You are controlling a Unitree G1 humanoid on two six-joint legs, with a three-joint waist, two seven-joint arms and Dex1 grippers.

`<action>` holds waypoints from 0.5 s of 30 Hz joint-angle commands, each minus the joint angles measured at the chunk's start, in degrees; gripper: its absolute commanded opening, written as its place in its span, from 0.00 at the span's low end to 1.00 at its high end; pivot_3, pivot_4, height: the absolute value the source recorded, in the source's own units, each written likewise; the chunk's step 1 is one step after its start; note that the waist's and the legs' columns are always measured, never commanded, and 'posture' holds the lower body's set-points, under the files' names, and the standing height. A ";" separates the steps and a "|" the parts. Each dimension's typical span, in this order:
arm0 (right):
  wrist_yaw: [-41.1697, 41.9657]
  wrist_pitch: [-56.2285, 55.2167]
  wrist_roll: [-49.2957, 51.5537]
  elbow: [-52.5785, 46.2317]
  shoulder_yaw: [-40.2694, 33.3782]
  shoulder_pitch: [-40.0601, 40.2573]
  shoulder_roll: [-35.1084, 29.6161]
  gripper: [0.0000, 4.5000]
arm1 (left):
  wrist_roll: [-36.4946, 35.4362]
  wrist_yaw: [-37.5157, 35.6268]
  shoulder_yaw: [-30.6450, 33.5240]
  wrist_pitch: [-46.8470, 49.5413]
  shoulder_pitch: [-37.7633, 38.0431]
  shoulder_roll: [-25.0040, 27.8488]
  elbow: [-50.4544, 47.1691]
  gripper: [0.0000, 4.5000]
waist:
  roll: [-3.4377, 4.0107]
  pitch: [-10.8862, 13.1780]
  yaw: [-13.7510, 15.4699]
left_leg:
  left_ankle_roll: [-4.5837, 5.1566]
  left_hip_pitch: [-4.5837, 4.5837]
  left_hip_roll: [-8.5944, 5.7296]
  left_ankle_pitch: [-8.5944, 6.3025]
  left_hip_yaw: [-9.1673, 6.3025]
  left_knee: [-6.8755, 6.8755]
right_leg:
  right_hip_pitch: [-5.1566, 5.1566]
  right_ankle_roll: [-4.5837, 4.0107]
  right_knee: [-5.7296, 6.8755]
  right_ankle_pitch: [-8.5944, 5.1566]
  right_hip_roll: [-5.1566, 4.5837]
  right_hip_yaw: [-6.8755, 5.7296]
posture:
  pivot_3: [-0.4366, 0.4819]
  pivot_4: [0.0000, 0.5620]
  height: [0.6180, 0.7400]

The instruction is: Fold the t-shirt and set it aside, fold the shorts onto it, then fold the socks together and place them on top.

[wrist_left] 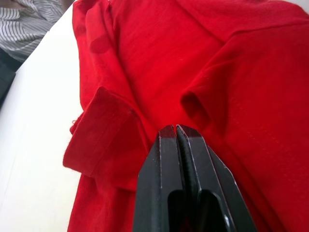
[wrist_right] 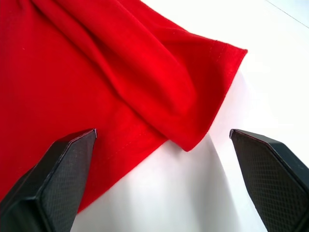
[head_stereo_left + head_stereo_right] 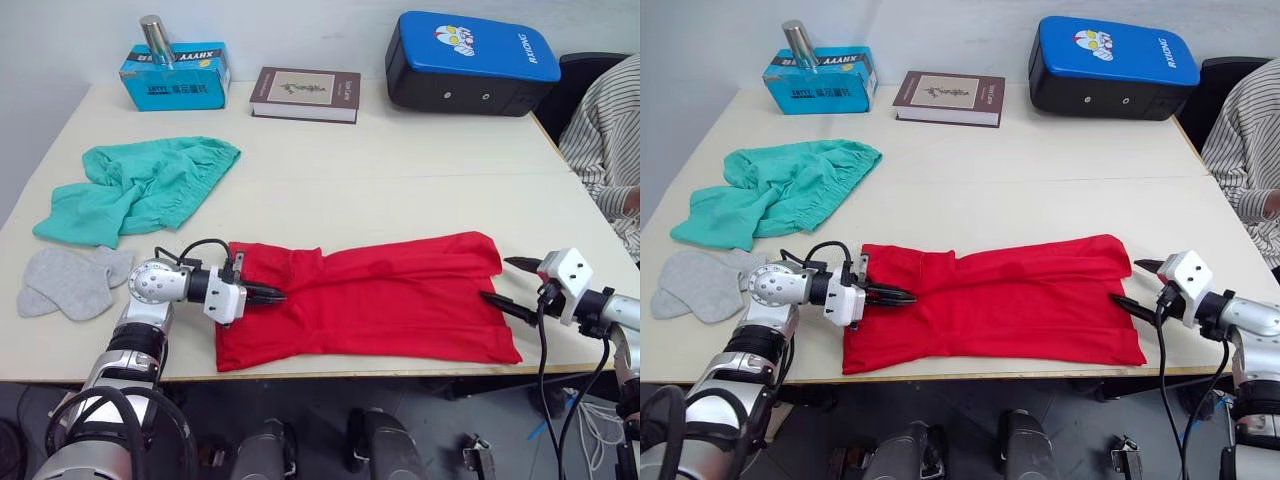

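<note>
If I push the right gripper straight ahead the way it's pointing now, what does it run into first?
Most likely the t-shirt. The right gripper is open and aimed along the table at the shirt's hem edge, which lies just ahead between its fingertips. Its height above the cloth is hard to judge.

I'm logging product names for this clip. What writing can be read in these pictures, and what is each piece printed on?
"RXIDNG", as best it reads, white letters up the right end of the blue pad.
Dark letters along the front of the blue tissue box: too blurred to read for certain.
A picture on the cover of the dark book: no readable title.
The t-shirt, shorts and socks show no text.
</note>
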 commanded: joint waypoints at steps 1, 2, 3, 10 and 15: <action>-0.56 0.88 0.51 -1.54 -0.97 1.43 -0.46 1.00 | -0.83 0.42 -0.43 -2.14 0.23 2.74 1.04 0.01 | 0.00 0.00 -0.01 | 0.00 0.00 0.01 0.00 0.00 0.00 | 0.00 0.00 0.00 0.00 0.01 0.00 | 0.48 0.27 1.00; -0.67 1.00 0.56 -1.66 -0.95 1.59 -0.44 1.00 | -1.51 -0.29 -0.74 -1.54 0.31 3.11 0.93 0.01 | 0.00 0.00 -0.02 | 0.00 0.01 0.02 0.00 0.00 0.00 | 0.00 0.00 -0.02 0.00 0.01 0.00 | 0.48 0.27 1.00; -0.74 1.10 0.60 -1.76 -0.95 1.71 -0.44 1.00 | -2.12 -0.73 -1.07 -0.98 0.36 3.31 0.82 0.01 | 0.00 0.00 -0.02 | -0.01 0.01 0.03 -0.01 0.00 0.00 | 0.00 -0.01 -0.02 -0.01 0.01 0.00 | 0.48 0.27 1.00; -1.14 1.48 0.89 -2.33 -0.74 2.48 -0.38 1.00 | -9.72 -2.56 0.48 19.04 2.25 4.45 -8.50 0.41 | 0.00 0.00 0.03 | 0.01 0.01 0.02 -0.02 0.00 0.00 | 0.03 -0.01 -0.01 -0.01 0.08 -0.02 | 0.48 0.27 1.00; -1.40 1.63 1.49 -3.03 -1.32 3.53 -0.79 1.00 | -14.86 1.19 3.76 35.75 9.08 8.91 -25.74 0.75 | 0.00 0.00 -0.07 | 0.00 0.02 0.07 -0.02 0.00 0.00 | 0.03 -0.01 0.09 -0.01 0.10 0.03 | 0.48 0.27 1.00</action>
